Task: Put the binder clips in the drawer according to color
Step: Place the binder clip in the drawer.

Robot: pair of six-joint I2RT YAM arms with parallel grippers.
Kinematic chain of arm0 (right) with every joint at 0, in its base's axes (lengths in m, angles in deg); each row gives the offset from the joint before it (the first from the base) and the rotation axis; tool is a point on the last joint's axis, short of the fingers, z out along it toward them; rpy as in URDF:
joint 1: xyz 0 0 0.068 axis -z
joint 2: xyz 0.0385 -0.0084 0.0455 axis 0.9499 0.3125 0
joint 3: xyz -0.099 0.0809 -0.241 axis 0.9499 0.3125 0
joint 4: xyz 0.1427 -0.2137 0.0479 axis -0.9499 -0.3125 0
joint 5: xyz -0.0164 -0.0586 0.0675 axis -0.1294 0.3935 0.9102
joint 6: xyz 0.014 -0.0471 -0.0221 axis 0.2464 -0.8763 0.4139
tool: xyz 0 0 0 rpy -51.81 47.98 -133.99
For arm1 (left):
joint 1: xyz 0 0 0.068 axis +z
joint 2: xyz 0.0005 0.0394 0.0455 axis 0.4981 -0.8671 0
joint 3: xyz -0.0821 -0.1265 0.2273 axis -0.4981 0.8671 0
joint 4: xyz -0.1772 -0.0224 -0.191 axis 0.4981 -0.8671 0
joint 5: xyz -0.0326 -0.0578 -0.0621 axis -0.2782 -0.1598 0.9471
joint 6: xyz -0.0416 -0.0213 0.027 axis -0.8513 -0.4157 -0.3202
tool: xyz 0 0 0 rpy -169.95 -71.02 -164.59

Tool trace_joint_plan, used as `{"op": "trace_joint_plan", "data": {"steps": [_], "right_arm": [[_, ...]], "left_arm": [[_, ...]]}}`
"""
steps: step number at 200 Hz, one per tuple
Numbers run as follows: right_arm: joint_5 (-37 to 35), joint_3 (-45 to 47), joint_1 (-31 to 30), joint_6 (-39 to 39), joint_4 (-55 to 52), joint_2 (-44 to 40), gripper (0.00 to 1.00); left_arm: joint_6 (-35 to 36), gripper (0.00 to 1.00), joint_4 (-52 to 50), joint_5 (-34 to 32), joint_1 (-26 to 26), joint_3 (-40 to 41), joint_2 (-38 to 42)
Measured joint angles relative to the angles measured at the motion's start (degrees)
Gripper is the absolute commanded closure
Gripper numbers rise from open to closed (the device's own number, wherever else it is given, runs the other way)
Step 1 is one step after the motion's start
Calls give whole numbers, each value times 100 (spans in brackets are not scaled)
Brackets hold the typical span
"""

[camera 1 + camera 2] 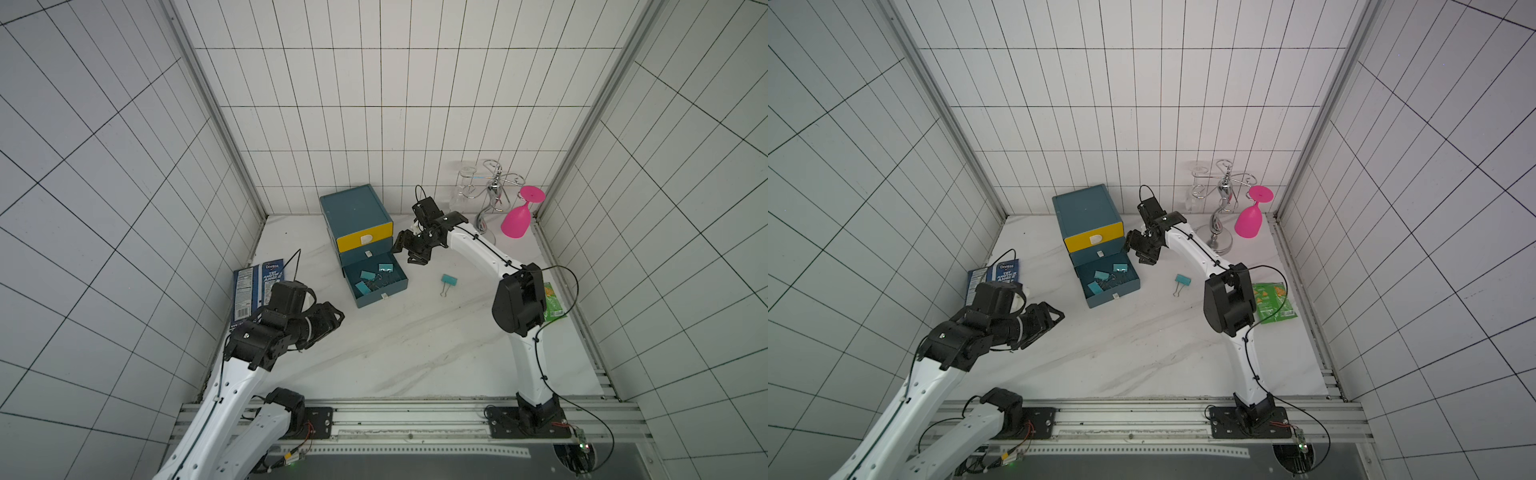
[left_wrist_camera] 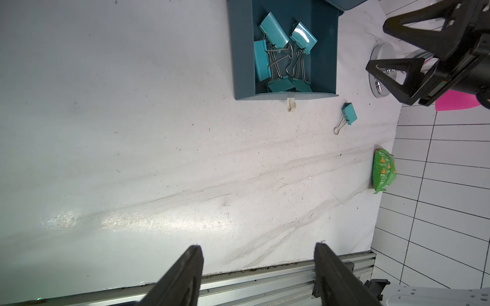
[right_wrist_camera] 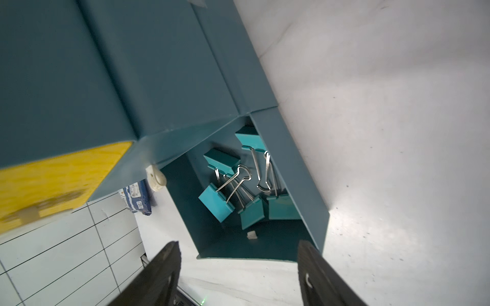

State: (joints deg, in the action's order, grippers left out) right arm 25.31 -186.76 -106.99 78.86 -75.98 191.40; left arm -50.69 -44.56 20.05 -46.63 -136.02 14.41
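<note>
While your right tool (image 1: 409, 252) hangs spread and empty over the open drawer (image 1: 384, 295), go next for the lone teal clip (image 1: 449, 279) on the tabletop (image 1: 415, 353); left tool (image 2: 258, 247) spread too.

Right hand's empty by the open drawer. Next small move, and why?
Probably swing the right hand to the teal clip on the table beside the bottom drawer: the hand is open and empty, and it's the only clip seen outside.
</note>
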Motion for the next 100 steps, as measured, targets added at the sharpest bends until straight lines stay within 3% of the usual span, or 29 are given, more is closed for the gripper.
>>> {"op": "trace_joint_plan", "data": {"steps": [100], "right_arm": [[-1294, 1777, 415, -992, -573, -1292, 19]], "left_arm": [[107, 30, 590, 192, 74, -188, -614]]}}
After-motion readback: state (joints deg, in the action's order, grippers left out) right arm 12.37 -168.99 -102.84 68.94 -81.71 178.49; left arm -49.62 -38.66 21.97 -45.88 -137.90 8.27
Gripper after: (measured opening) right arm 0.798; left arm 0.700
